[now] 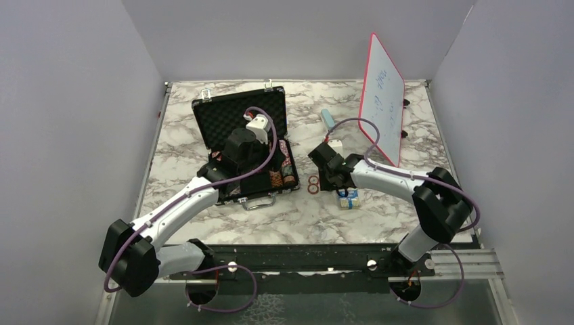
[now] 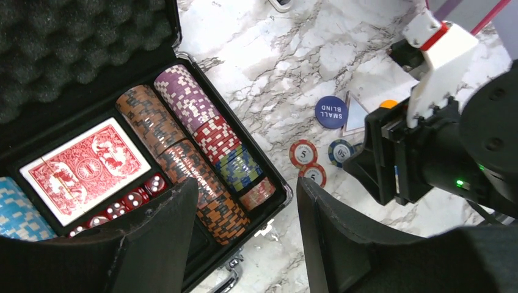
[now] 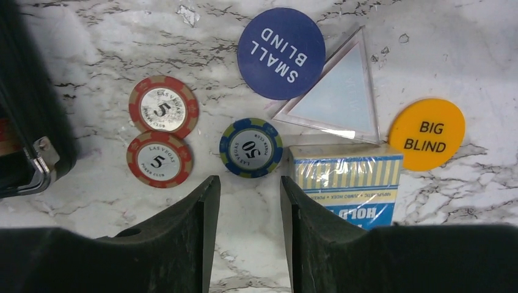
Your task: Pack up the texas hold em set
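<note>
The black briefcase [image 1: 223,118] lies open on the marble table, foam lid up. In the left wrist view its tray [image 2: 287,194] holds rows of striped poker chips [image 2: 183,140], a red card deck [image 2: 85,168], a row of blue chips [image 2: 18,213] and red dice [image 2: 131,198]. My left gripper [image 2: 247,183] is open and empty above the case's front right corner [image 1: 252,152]. My right gripper [image 3: 244,180] is open and empty just short of a blue 50 chip [image 3: 251,147]. Two red 5 chips [image 3: 163,107], a SMALL BLIND button [image 3: 281,53], a BIG BLIND button [image 3: 426,134] and a boxed blue deck [image 3: 345,183] lie loose.
A clear triangular piece [image 3: 339,97] lies between the two buttons. A red-framed whiteboard [image 1: 382,98] stands at the back right, with a pale blue block [image 1: 327,118] beside it. The case's handle [image 1: 260,202] sticks out toward me. Grey walls close in three sides.
</note>
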